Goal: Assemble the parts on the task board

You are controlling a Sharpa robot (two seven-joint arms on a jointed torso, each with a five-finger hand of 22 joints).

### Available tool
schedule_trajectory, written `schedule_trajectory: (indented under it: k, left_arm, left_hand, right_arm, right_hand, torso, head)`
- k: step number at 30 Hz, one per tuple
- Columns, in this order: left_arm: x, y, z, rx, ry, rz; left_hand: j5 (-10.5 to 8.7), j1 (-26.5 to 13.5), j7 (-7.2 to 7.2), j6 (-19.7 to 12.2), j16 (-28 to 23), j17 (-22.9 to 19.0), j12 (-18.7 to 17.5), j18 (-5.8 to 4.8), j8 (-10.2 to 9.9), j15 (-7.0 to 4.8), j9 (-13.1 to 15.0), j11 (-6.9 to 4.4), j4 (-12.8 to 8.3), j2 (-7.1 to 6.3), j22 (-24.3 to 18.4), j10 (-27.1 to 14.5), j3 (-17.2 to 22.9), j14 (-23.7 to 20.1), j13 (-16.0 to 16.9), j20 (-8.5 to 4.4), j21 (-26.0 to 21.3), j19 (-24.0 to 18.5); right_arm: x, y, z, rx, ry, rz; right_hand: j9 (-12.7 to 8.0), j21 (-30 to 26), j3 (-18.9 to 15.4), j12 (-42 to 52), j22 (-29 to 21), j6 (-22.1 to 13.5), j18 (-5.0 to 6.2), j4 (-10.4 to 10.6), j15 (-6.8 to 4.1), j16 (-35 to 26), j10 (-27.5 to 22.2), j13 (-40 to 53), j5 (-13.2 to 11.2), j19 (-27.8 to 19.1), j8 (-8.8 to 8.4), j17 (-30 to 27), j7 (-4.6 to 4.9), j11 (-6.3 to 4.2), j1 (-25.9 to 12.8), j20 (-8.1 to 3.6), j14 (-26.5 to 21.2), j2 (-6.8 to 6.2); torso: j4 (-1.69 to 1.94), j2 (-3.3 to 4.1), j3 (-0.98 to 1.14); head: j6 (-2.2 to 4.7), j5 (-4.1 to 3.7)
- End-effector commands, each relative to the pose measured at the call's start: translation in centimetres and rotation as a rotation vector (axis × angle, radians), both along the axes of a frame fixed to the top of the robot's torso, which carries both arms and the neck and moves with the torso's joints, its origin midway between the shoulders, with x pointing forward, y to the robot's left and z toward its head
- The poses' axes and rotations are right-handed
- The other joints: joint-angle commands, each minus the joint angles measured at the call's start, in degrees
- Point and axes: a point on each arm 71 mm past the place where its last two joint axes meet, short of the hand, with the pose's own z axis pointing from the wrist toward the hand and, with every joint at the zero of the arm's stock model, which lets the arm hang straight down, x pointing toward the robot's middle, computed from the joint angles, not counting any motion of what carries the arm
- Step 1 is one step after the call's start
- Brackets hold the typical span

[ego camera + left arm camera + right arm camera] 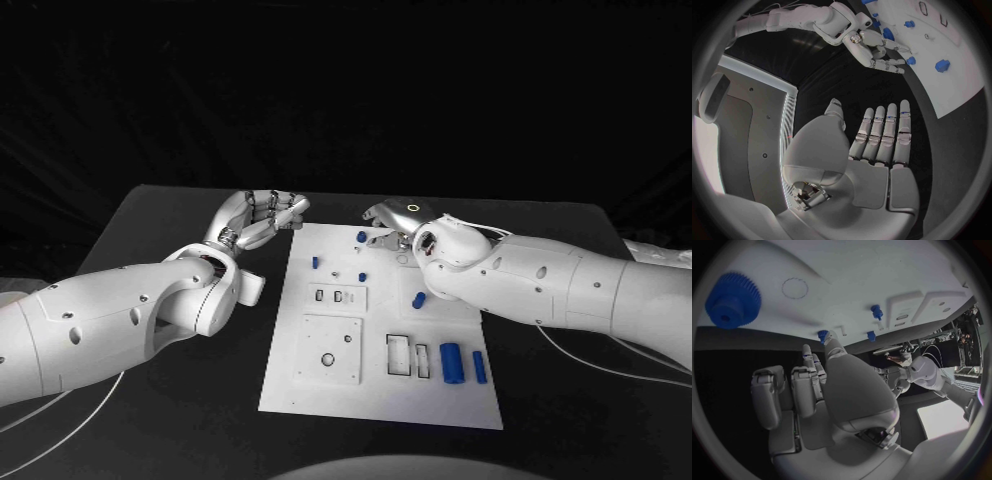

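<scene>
While lying flat, two long parts [451,362] point away from robot.

Table [562,420]: black, flat, with a matte top; its far edge runs straight across.
Curtain [346,90]: black cloth hanging in folds behind the table's far edge.
Cable [630,372]: thin and white, lying on the table near its right side, curving toward the right edge.

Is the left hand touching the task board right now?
Apart. In the head view the left hand sits off the task board's far left corner, over black table. The left wrist view shows its flat, empty fingers with dark table between them and the board.
</scene>
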Motion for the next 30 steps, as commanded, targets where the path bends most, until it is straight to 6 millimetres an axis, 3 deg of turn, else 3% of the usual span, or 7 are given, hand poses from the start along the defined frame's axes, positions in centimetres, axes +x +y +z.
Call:
schedule_trajectory:
  k: [1, 9, 12, 16, 19, 23, 30]
  left_arm:
    - [0.2, -0.4, 0.2, -0.002, -0.017, -0.012]
    - [0.6, -0.9, 0.0, 0.000, -0.021, -0.017]
    - [0.8, -1.0, 0.0, 0.001, -0.023, -0.018]
    - [0.9, -1.1, -0.1, 0.002, -0.024, -0.019]
    - [1.0, -1.1, -0.2, 0.003, -0.026, -0.019]
    - [1.0, -0.8, -0.2, 0.003, -0.031, -0.017]
    - [1.0, -0.4, -0.2, 0.006, -0.032, -0.008]
  left_hand:
    - [0.23, 0.13, 0.78, 0.02, -0.23, 0.06, -0.36, 0.64, 0.21, 0.07, 0.09, 0.24, -0.04, 0.21, -0.07, 0.33, -0.38, -0.33, -0.02, 0.05, -0.19, 0.07]
    - [0.26, 0.19, 0.78, 0.01, -0.24, 0.09, -0.37, 0.64, 0.22, 0.07, 0.11, 0.25, -0.04, 0.26, -0.10, 0.34, -0.42, -0.36, -0.02, 0.06, -0.23, 0.05]
    - [0.26, 0.19, 0.78, 0.01, -0.24, 0.09, -0.37, 0.64, 0.22, 0.07, 0.11, 0.25, -0.04, 0.26, -0.10, 0.34, -0.42, -0.36, -0.02, 0.06, -0.23, 0.05]
    - [0.30, 0.24, 0.78, -0.01, -0.25, 0.11, -0.39, 0.64, 0.22, 0.08, 0.12, 0.25, -0.03, 0.32, -0.12, 0.35, -0.43, -0.37, -0.02, 0.07, -0.25, 0.04]
    - [0.31, 0.26, 0.79, -0.01, -0.25, 0.11, -0.39, 0.64, 0.22, 0.08, 0.12, 0.25, -0.04, 0.33, -0.12, 0.35, -0.43, -0.38, -0.02, 0.07, -0.26, 0.04]
    - [0.38, 0.40, 0.78, -0.01, -0.25, 0.16, -0.40, 0.65, 0.26, 0.08, 0.15, 0.24, -0.06, 0.44, -0.16, 0.38, -0.44, -0.37, -0.02, 0.08, -0.29, 0.05]
    - [0.38, 0.40, 0.78, -0.01, -0.25, 0.16, -0.40, 0.65, 0.26, 0.08, 0.15, 0.24, -0.06, 0.44, -0.16, 0.38, -0.44, -0.37, -0.02, 0.08, -0.29, 0.05]
  right_arm:
    - [-0.4, -1.2, 2.3, 0.177, -0.044, -0.009]
    - [-1.5, -6.2, 5.5, 0.348, 0.092, -0.082]
    - [-2.1, -8.1, 5.8, 0.326, 0.125, -0.090]
    - [-2.4, -9.9, 5.1, 0.260, 0.150, -0.100]
    - [-2.5, -10.8, 4.3, 0.204, 0.154, -0.104]
    - [-2.5, -11.4, 3.2, 0.138, 0.162, -0.109]
    - [-2.4, -11.5, 1.5, 0.065, 0.178, -0.112]
  right_hand:
    - [0.27, -0.30, -0.26, 0.29, 13.96, 1.83, -0.49, 0.47, -0.01, -0.29, 0.50, 0.07, -0.27, 5.07, 0.56, 4.68, 0.21, -0.13, -1.19, 0.12, 4.08, 0.10]
    - [0.65, -0.91, -0.22, -0.07, 12.77, 4.75, -0.15, 1.48, 0.42, -0.35, 0.02, -0.07, -0.21, 4.10, 1.45, 4.50, 0.33, 0.36, -3.10, 0.40, 4.02, 1.10]
    - [0.37, -0.99, -0.29, -0.25, 12.66, 4.19, -0.10, 1.38, -0.43, -0.30, -2.10, -0.16, -0.22, 4.02, 0.79, 4.72, 0.09, 0.17, -3.26, -0.06, 4.06, 0.89]
    - [0.10, -1.12, -0.36, -0.22, 12.45, 3.58, -0.05, 1.15, -0.56, -0.25, -3.96, -0.13, -0.25, 3.85, 0.13, 4.98, 0.43, 0.32, -3.10, -0.47, 4.11, 0.51]
    - [-0.17, -1.15, -0.36, -0.19, 12.42, 2.58, -0.05, 0.97, -0.24, -0.16, -5.02, -0.11, -0.27, 3.83, -0.51, 5.33, 1.03, 0.73, -2.89, -0.30, 4.18, 0.26]
    - [-0.18, -1.19, -0.32, -0.12, 12.34, 2.48, -0.03, 0.84, -0.07, -0.11, -5.21, -0.08, -0.28, 3.77, -0.55, 5.50, 1.16, 0.80, -2.67, -0.19, 4.21, 0.17]
    - [-0.16, -1.26, -0.02, 0.08, 12.24, 2.62, 0.01, 0.37, -0.26, -0.06, -5.06, 0.00, -0.30, 3.69, -0.51, 5.68, 0.69, 0.52, -1.85, -0.11, 4.24, 0.15]
  torso:
    - [-0.11, -0.15, 0.06]
    - [-0.31, -0.42, 0.00]
    - [-0.52, -0.57, 0.04]
    - [-0.86, -0.75, 0.24]
    - [-0.92, -0.96, 0.34]
    - [-1.08, -1.13, 0.45]
    - [-1.05, -1.14, 0.41]
  head:
    - [0.12, -0.34]
    - [0.24, -1.85]
    - [0.12, -2.39]
    - [0.24, -2.81]
    - [0.31, -3.28]
    - [0.33, -3.49]
    - [0.17, -3.30]
